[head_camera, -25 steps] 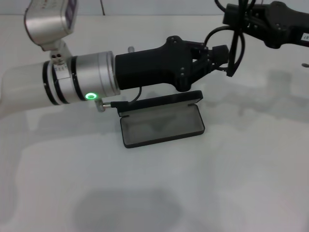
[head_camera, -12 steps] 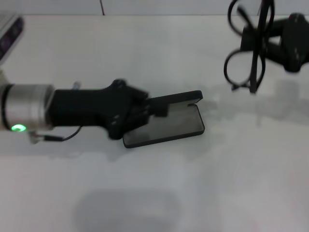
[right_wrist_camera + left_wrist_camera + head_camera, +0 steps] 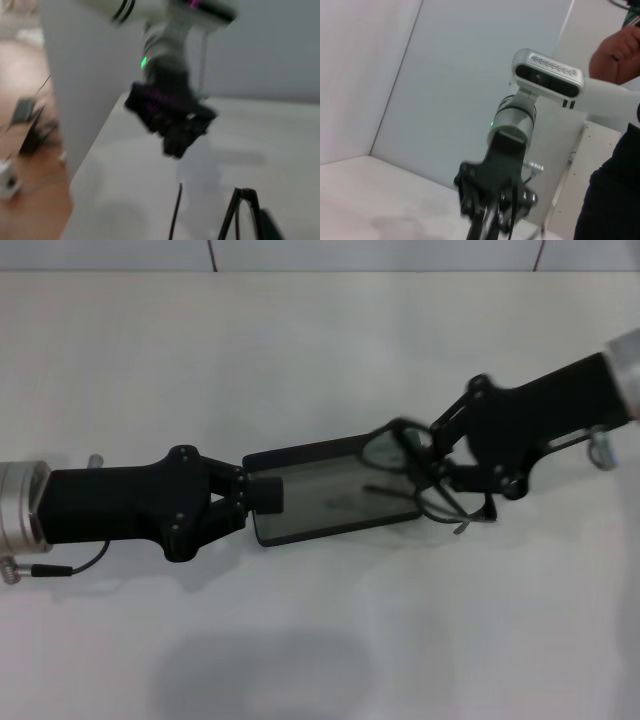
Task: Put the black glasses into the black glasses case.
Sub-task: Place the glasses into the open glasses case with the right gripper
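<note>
Black glasses [image 3: 425, 472], black case [image 3: 320, 500] lined grey.

Landmark: black glasses case [image 3: 335, 502]. My left gripper [image 3: 262, 494] at its left end; black glasses [image 3: 420, 472] over its right end, my right gripper [image 3: 440, 462] just right.

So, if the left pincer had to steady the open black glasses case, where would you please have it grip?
Probably the short end of the black glasses case nearest the left pincer, coming in level from the robot's left. The case lies open with that end free, while the right pincer holds the black glasses over the far end.
</note>
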